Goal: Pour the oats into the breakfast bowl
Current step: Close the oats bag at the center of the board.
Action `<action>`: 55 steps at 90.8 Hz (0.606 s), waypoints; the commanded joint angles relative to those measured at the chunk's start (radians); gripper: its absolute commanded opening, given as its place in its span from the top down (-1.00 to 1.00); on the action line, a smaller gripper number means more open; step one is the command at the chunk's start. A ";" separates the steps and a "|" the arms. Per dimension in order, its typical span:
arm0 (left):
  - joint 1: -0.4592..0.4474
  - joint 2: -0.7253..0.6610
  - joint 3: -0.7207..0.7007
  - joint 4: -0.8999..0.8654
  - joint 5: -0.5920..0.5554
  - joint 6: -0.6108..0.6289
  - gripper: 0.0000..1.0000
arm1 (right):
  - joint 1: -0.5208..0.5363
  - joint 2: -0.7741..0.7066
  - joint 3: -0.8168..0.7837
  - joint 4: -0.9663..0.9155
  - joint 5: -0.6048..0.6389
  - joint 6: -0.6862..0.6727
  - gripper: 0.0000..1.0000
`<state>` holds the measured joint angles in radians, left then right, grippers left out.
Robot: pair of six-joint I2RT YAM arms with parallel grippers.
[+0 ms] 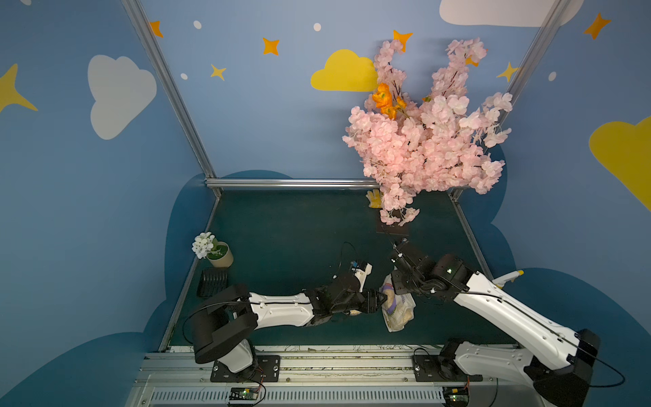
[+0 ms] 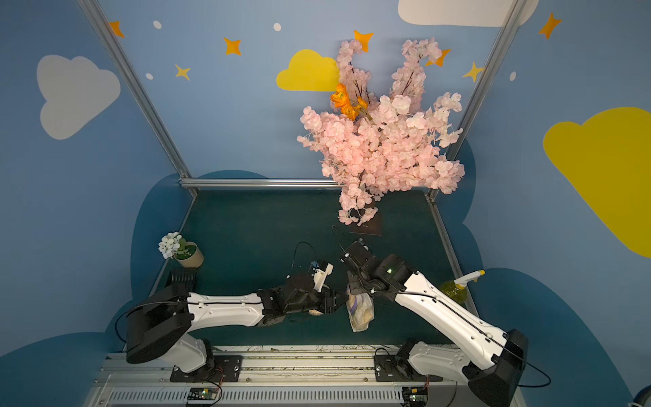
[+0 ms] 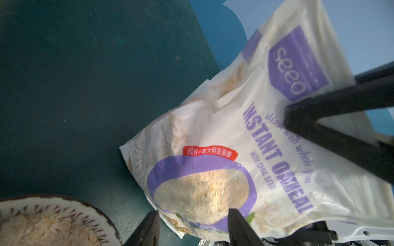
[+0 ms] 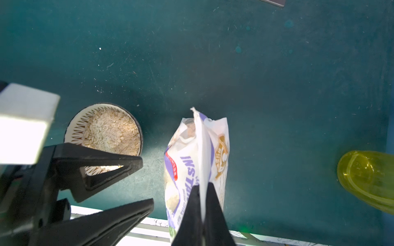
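**Step in hand.** The work is carried on the bench (image 4: 255, 64). The bag (image 4: 187, 153) is found just beside the bowl (image 4: 73, 132) and apart from it. It hangs lengthwise, with its contents settled at the low end. Its upper seam is pinched by the right tool (image 4: 202, 186), whose jaws are closed flat on the plastic. The left tool (image 4: 147, 182) is held with jaws apart, its tips between bowl and bag, and nothing is gripped by it. The bowl is seen well filled with oats (image 4: 110, 130), so the pour is judged largely done. If more is wanted, the bag should be tipped only once its mouth is over the bowl's middle, with the low end supported. The thin seam grip is judged liable to slip.

**Surroundings.** A pink blossom branch (image 1: 422, 141) is noted well beyond the bowl, at the back wall. A yellow spray bottle (image 4: 366, 179) is placed past the bag from the bowl, within reach of a careless swing. A small flower pot (image 1: 220, 255) is set well apart on the bowl's other side. Pale specks (image 4: 98, 91) are scattered near the bowl.
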<state>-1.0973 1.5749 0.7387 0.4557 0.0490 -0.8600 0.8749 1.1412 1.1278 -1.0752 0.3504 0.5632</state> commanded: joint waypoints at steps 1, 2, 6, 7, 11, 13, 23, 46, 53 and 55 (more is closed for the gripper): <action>-0.004 -0.011 0.031 -0.007 -0.008 0.003 -0.10 | 0.005 -0.056 0.011 0.026 0.050 -0.008 1.00; -0.004 -0.011 0.031 -0.008 -0.008 0.003 -0.10 | 0.004 -0.060 0.007 0.029 0.055 -0.007 0.90; -0.004 -0.013 0.030 -0.009 -0.008 0.003 -0.10 | -0.001 -0.071 -0.007 0.042 0.070 -0.007 0.60; -0.005 -0.013 0.029 -0.009 -0.008 0.003 -0.10 | -0.001 -0.073 -0.010 0.044 0.071 -0.008 0.56; -0.005 -0.014 0.028 -0.010 -0.006 0.003 -0.10 | -0.009 -0.077 -0.017 0.051 0.076 -0.012 0.47; -0.004 -0.016 0.028 -0.011 -0.006 0.003 -0.10 | -0.014 -0.077 -0.020 0.052 0.076 -0.014 0.44; -0.004 -0.015 0.030 -0.011 -0.005 0.000 -0.10 | -0.031 -0.053 -0.028 0.063 0.069 -0.031 0.37; -0.006 -0.013 0.036 -0.012 -0.005 -0.005 -0.10 | -0.042 0.024 -0.015 0.100 0.052 -0.050 1.00; -0.007 -0.010 0.037 -0.014 -0.003 -0.007 -0.10 | -0.043 0.041 0.003 0.092 0.050 -0.051 1.00; -0.008 -0.010 0.039 -0.015 -0.004 -0.007 -0.10 | -0.043 0.044 0.009 0.089 0.048 -0.050 1.00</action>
<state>-1.1007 1.5749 0.7433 0.4469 0.0494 -0.8639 0.8387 1.1683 1.1091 -0.9901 0.3988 0.5167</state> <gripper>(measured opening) 0.551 0.052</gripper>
